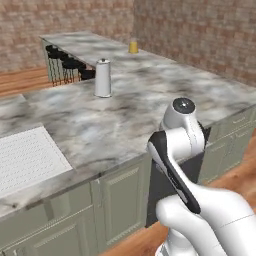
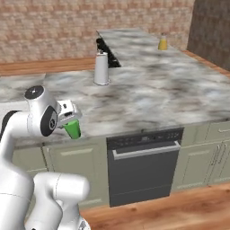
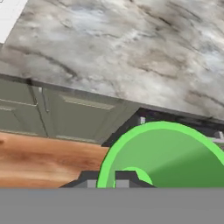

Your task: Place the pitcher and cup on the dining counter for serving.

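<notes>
— What is the gripper (image 2: 72, 120) doing?

— Its jaws are pinched on the rim of the cup (image 2: 72, 129), a small bright green tumbler. From the right base view the cup hangs below the hand, held in the air in front of the grey-green cabinets (image 2: 74, 166), just off the near edge of the marbled counter (image 2: 148, 96). In the hand view the cup's (image 3: 168, 157) open mouth sits close under the camera, and one finger (image 3: 127, 178) stands inside the rim.

— And the pitcher?

— The yellow-orange pitcher (image 2: 162, 42) stands upright far back on the dining counter (image 2: 130, 40), well apart from the hand. The left base view shows it (image 1: 133, 46) near the brick wall (image 1: 200, 30).

— Anything between them?

— A pale grey lidded canister (image 2: 102, 67) stands upright on the marbled counter, between the hand and the pitcher. Black bar stools (image 1: 67, 62) show beside the dining counter.

— What is under the hand?

— A dark dishwasher front (image 2: 143, 164) sits to the right of the cup, with wooden floor (image 2: 179, 209) below it. A white ribbed sink board (image 1: 25, 157) lies on the counter at the left of the left base view.
</notes>
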Controlling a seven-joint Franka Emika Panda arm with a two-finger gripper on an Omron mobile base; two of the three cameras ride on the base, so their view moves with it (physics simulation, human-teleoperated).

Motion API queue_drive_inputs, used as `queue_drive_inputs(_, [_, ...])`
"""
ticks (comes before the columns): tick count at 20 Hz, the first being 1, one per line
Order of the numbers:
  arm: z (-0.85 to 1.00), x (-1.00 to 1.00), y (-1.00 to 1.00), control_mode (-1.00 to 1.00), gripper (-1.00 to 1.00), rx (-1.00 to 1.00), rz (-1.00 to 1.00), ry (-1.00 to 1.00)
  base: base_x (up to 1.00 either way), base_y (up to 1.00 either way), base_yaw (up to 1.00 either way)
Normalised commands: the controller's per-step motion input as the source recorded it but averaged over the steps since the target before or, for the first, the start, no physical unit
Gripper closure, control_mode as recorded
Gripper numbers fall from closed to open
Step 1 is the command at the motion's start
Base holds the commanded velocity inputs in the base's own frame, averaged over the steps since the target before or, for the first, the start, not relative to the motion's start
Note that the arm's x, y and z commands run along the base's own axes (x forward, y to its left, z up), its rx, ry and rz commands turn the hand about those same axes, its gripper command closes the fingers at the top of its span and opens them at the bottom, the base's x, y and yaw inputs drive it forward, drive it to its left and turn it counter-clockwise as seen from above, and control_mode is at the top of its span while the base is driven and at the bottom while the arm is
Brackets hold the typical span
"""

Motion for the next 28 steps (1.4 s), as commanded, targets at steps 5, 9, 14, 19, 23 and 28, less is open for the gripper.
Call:
queue_drive_inputs(5, [0.00, 0.00, 0.00, 1.00, 1.00, 0.00, 0.00, 0.00, 0.00, -1.00, -0.22])
queue_drive_inputs(9, [0.00, 0.00, 0.00, 1.00, 1.00, 0.00, 0.00, 0.00, 0.12, -1.00, -0.20])
queue_drive_inputs(14, [0.00, 0.00, 0.00, 1.00, 1.00, 0.00, 0.00, 0.00, 0.58, -1.00, -0.13])
queue_drive_inputs(19, [0.00, 0.00, 0.00, 1.00, 1.00, 0.00, 0.00, 0.00, 0.90, -1.00, -0.05])
queue_drive_inputs(23, [0.00, 0.00, 0.00, 1.00, 1.00, 0.00, 0.00, 0.00, 0.87, -1.00, -0.02])
queue_drive_inputs(28, [0.00, 0.00, 0.00, 1.00, 1.00, 0.00, 0.00, 0.00, 0.93, -1.00, -0.04])
